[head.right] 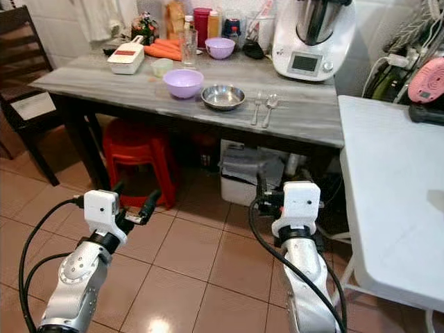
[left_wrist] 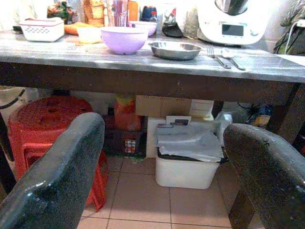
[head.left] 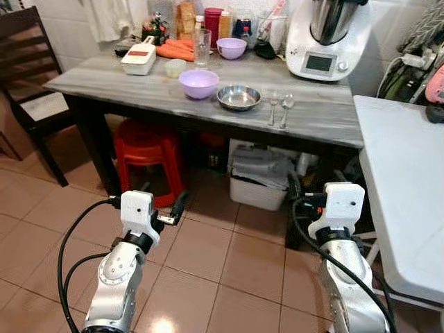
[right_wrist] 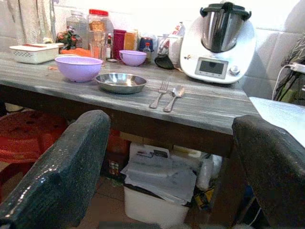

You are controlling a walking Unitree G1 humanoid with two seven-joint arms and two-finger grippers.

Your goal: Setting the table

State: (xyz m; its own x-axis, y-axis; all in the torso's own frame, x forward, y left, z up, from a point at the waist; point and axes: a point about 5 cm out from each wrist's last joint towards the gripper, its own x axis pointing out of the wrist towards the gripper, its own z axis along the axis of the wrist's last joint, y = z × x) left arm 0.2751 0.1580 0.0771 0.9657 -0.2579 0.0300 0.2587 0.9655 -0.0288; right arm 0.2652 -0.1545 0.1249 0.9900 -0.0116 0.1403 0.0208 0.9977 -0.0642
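Observation:
On the grey wooden table [head.left: 326, 118] a lilac bowl [head.left: 199, 83] stands beside a shallow steel bowl [head.left: 238, 97]. A fork [head.left: 272, 108] and a spoon [head.left: 286, 109] lie side by side just right of the steel bowl. A smaller lilac bowl [head.left: 231, 47] and a clear glass [head.left: 201, 47] stand further back. Both arms are held at about table height over the tiled floor, short of the table. My left gripper [left_wrist: 164, 126] is open and holds nothing. My right gripper [right_wrist: 171, 119] is also open and holds nothing, pointing at the table's front edge below the cutlery.
A white table [head.left: 402, 187] runs along the right. Under the grey table are a red stool [head.left: 147, 149] and a white bin [head.left: 260, 180]. A dark chair [head.left: 28, 76] stands at the left. A food processor [head.left: 326, 38], carrots [head.left: 177, 50] and a white box [head.left: 139, 58] crowd the back.

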